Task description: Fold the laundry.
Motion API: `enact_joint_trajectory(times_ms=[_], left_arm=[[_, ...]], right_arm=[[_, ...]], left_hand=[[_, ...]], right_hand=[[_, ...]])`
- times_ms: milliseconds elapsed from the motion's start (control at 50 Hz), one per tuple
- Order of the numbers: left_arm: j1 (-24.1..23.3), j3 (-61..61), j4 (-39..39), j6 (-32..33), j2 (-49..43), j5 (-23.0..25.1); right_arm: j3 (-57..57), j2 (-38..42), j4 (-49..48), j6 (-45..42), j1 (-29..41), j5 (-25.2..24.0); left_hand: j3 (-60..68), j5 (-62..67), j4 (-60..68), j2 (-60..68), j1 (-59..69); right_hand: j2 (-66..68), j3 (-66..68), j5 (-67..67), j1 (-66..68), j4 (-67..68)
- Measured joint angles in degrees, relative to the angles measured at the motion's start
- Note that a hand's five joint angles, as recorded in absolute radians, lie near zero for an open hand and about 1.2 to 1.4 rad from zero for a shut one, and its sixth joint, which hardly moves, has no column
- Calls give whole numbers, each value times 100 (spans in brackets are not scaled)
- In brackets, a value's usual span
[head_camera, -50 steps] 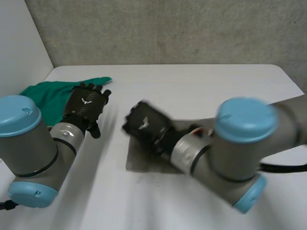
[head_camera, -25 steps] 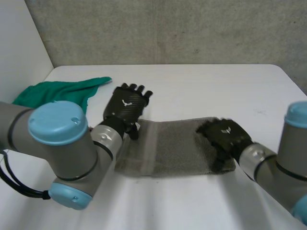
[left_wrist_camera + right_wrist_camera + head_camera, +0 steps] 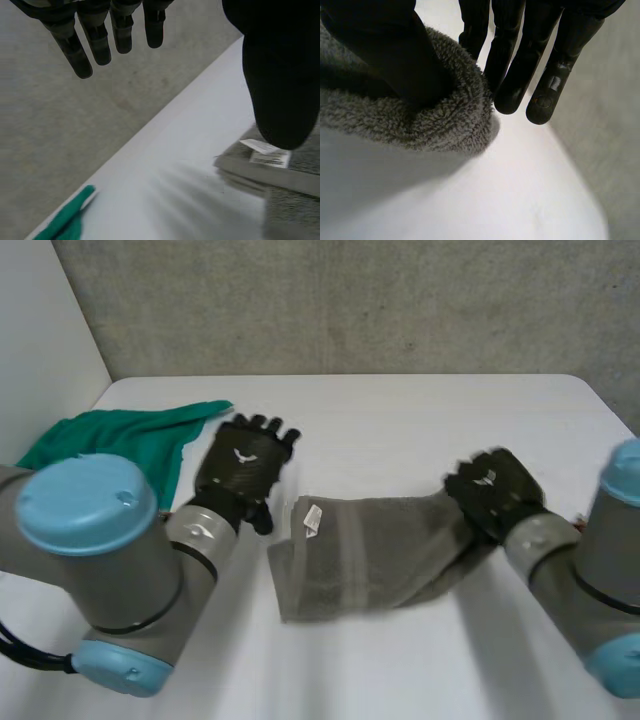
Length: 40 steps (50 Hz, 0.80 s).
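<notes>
With the green cloth (image 3: 110, 435) set aside at ten o'clock, my left hand (image 3: 243, 468) hovers spread and empty by the nine o'clock end of the mid-table grey towel (image 3: 370, 550), while my right hand (image 3: 495, 490) pinches its three o'clock end, I judge to fold it across.

Soft, even light; dim shadow beneath the grey towel (image 3: 445, 125)

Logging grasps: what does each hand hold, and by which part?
The right hand pinches the grey towel at the end opposite its label; the left hand holds nothing.
</notes>
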Motion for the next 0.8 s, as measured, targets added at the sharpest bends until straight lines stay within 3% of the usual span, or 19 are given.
enact_joint_trajectory(times_ms=[20,60,100,140,220,280,300,320,340,420,480,500,560,640,800], left_arm=[[0,0,0,0,0,0],[158,-138,1,-4,234,-71],[241,-200,2,-8,333,-98],[364,-288,2,-16,460,-128],[461,-363,2,-30,531,-138],[479,-382,3,-36,530,-136],[478,-387,5,-40,520,-131],[475,-384,8,-41,512,-129],[470,-377,12,-43,502,-125],[441,-321,33,-56,474,-117],[347,-167,65,-138,441,-105],[347,-167,65,-138,441,-105],[116,62,70,-359,328,-85],[-189,341,33,-676,55,-69],[-532,804,-335,-1026,-777,-66]], right_arm=[[0,0,0,0,0,0],[-569,170,28,-476,847,161],[-687,237,34,-586,1041,170],[-1078,549,48,-974,1731,107],[-1380,981,82,-1278,2341,-132],[-1455,1174,117,-1279,2523,-278],[-1471,1261,134,-1134,2592,-374],[-1470,1283,142,-984,2607,-414],[-1468,1285,146,-789,2605,-444],[-1464,1245,155,-384,2545,-474],[-1387,768,230,1634,1753,-474],[-1387,768,230,1634,1753,-474],[-1270,422,387,2853,1060,-472],[-1249,338,662,3442,694,-476],[-1563,882,1123,3594,631,-476]], left_hand=[[0,0,0,0,0],[0,0,0,0,0],[0,0,0,0,0],[0,0,0,0,0],[0,0,0,0,0],[0,0,0,0,0],[0,0,0,0,0],[0,0,0,0,0],[0,0,0,0,0],[0,0,0,0,0],[0,0,0,0,0],[0,0,0,0,0],[0,0,0,0,0],[0,0,0,0,0],[0,0,0,0,0]], right_hand=[[0,0,0,0,0],[0,0,31,0,1],[0,0,32,0,2],[0,0,32,0,3],[-186,-247,-176,-64,-264],[-1641,-1603,-1429,-1349,-1617],[-3497,-3544,-3344,-3225,-3548],[-3846,-3885,-3578,-3406,-3774],[-4879,-4899,-4703,-4075,-4908],[-5140,-5215,-5008,-4217,-5220],[-5397,-5556,-5264,-4299,-5476],[-5397,-5556,-5264,-4299,-5476],[-5397,-5556,-5264,-4299,-5476],[-5397,-5556,-5264,-4299,-5476],[-5397,-5556,-5264,-4299,-5476]])
